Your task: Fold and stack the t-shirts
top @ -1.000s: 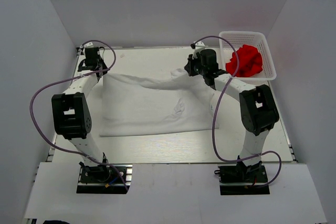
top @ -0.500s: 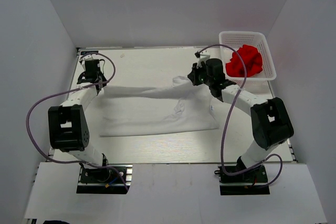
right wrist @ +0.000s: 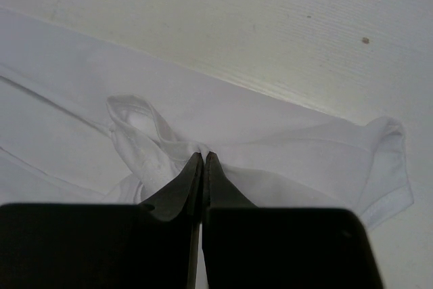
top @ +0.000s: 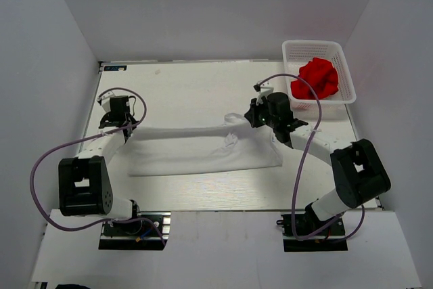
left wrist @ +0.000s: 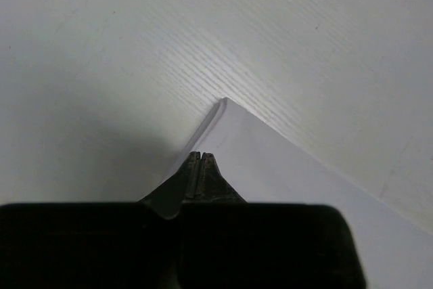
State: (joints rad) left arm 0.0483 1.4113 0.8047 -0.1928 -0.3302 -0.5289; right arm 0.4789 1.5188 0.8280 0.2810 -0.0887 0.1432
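From above, the white t-shirt is lying across the middle of the table, with its far edge raised in a taut band between the two arms. The left gripper is pinching the band's left end, and the right gripper is pinching the bunched right end. The red t-shirt is sitting crumpled in the white mesh basket at the far right corner.

At the left wrist, the fingers are pressing together on a sharp cloth corner just over the tabletop.

At the right wrist, the jaws are closing on a gathered fold beside a rolled hem or collar; I cannot tell which.

To my eye, the first fold of the white shirt is in hand. The next move calls for both arms travelling evenly to lay that far edge on the near hem, then letting go.
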